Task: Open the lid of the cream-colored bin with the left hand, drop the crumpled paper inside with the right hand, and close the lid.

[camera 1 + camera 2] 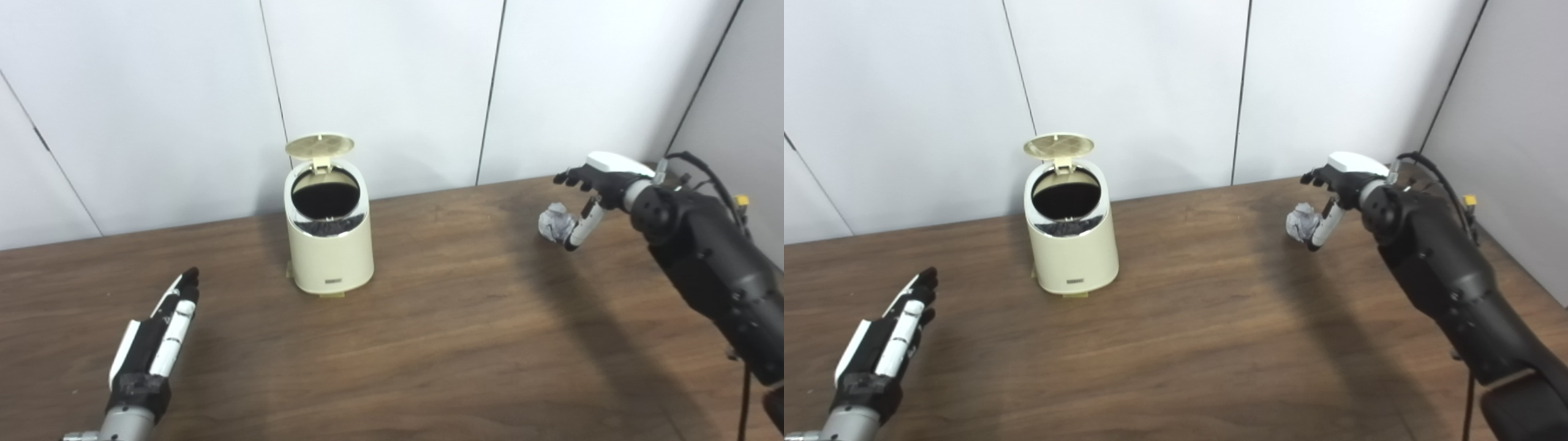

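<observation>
The cream-colored bin (pixel 329 245) stands on the table at centre left, and its round lid (pixel 319 146) is tipped up and back, so the dark inside shows. A crumpled paper ball (pixel 554 222) lies at the far right of the table. My right hand (pixel 597 184) hovers over it, open: the fingers stretch out above the ball and the thumb hangs down against its right side, not closed around it. My left hand (pixel 160 334) is low at the front left, well short of the bin, flat and open, holding nothing.
The brown wooden table (pixel 441 331) runs back to white wall panels. My dark right forearm (pixel 710 269) with its cables crosses the right side of the table. A grey side wall stands at the far right.
</observation>
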Motion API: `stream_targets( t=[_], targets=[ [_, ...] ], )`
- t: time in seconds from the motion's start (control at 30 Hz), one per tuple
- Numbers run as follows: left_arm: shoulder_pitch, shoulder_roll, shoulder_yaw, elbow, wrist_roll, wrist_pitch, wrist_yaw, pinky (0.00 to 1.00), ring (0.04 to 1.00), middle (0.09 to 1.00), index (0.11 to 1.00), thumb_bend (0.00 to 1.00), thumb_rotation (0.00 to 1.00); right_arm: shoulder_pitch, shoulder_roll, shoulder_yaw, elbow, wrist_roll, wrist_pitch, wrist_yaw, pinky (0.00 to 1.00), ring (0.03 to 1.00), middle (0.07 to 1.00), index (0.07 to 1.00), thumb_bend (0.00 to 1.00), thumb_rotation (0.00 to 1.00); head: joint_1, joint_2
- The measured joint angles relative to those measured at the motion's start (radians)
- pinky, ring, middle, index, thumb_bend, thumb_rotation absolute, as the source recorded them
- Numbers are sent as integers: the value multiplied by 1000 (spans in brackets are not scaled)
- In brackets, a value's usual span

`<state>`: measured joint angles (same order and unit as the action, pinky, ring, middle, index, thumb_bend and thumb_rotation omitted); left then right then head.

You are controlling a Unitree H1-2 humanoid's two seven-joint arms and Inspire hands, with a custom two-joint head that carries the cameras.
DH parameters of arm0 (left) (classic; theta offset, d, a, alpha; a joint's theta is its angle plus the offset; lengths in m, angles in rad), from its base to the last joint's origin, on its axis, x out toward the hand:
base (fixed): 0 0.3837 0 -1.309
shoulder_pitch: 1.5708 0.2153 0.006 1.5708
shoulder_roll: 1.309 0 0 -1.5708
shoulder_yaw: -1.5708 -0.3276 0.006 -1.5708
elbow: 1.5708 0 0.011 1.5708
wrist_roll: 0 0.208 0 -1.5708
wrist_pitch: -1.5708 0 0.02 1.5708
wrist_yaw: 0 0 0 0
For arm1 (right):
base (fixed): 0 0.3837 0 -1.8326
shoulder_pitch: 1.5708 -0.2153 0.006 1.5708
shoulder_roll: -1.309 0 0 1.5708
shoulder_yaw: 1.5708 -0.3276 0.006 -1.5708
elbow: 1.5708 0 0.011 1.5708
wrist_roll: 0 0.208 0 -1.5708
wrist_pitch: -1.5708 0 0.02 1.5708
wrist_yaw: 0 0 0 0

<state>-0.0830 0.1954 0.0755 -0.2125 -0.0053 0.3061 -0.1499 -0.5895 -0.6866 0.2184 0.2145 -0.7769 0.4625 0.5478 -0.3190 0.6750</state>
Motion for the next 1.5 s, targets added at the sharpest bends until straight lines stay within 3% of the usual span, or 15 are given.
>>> stream_targets(
  t=[0.23,0.6,0.73,0.87,1.03,1.07,1.13,1.17,1.27,1.4,1.47,1.5],
  targets=[
    [1,4,-1,-3,0,15,-5,1000,1000,979,1000,514,836,-42,59,59,120,-39,-3,-90,772,865,906,859,936,163,-2,2],
    [10,30,-15,-29,22,15,-6,1000,998,977,1000,503,844,-81,79,130,210,-83,-9,-160,811,859,882,853,930,162,-9,11],
    [10,34,-15,-30,23,20,-4,998,995,975,1000,483,836,-82,78,130,211,-83,-9,-162,675,804,844,828,928,136,-6,17],
    [10,38,-24,-34,40,21,-4,991,990,970,1000,473,838,-82,71,130,212,-82,-15,-162,520,662,723,808,922,122,-8,18],
    [10,45,-26,-39,49,24,-6,998,991,967,1000,474,828,-82,55,106,217,-57,-16,-158,583,732,751,795,913,77,-11,25],
    [10,46,-27,-41,49,26,-7,998,992,970,1000,469,828,-82,56,87,219,-49,-9,-156,533,670,700,793,914,80,-11,25],
    [10,47,-25,-42,43,32,-12,1000,998,976,1000,453,815,-82,55,66,223,-30,0,-155,359,460,528,786,921,91,-12,23],
    [10,47,-24,-42,38,38,-15,1000,999,978,1000,450,811,-82,55,55,227,-20,1,-154,325,420,495,784,922,92,-14,23],
    [10,47,-18,-42,16,54,-21,1000,1000,981,1000,464,790,-82,55,39,237,4,2,-135,494,631,693,785,914,116,-14,23],
    [10,47,-19,-42,5,61,-21,1000,1000,984,1000,474,782,-82,55,30,237,18,2,-122,506,629,680,795,904,128,-11,26],
    [8,48,-24,-42,5,67,-23,1000,1000,989,1000,479,783,-82,57,26,237,17,2,-123,572,714,741,802,910,144,-11,26],
    [8,48,-28,-42,5,70,-24,1000,1000,993,1000,486,779,-82,58,24,237,15,2,-124,675,799,797,809,921,178,-11,26]
  ],
)
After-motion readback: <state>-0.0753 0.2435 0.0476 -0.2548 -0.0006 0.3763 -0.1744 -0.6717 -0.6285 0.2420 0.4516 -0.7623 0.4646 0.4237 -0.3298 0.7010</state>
